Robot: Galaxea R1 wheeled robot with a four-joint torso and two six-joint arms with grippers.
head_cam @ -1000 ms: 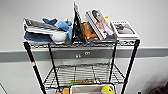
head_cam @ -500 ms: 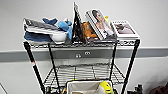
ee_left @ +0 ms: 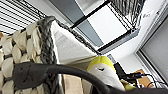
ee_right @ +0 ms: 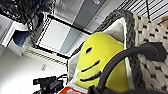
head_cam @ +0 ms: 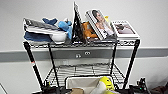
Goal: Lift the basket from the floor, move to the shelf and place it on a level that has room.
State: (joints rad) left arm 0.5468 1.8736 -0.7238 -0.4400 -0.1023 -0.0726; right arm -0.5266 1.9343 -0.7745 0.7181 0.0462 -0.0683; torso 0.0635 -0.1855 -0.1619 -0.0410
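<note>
Sitting low at the bottom centre of the head view, the basket (head_cam: 82, 83), in front of the shelf (head_cam: 82, 47). Carrying a yellow toy (head_cam: 106, 83). Both grippers nearly closed; dark handle (ee_left: 37, 72) arching close by both wrist cameras.

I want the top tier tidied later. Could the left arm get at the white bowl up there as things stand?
Probably not. The left arm sits low beside the basket, at its dark handle, well below the white bowl, which is wedged under stacked books.
</note>
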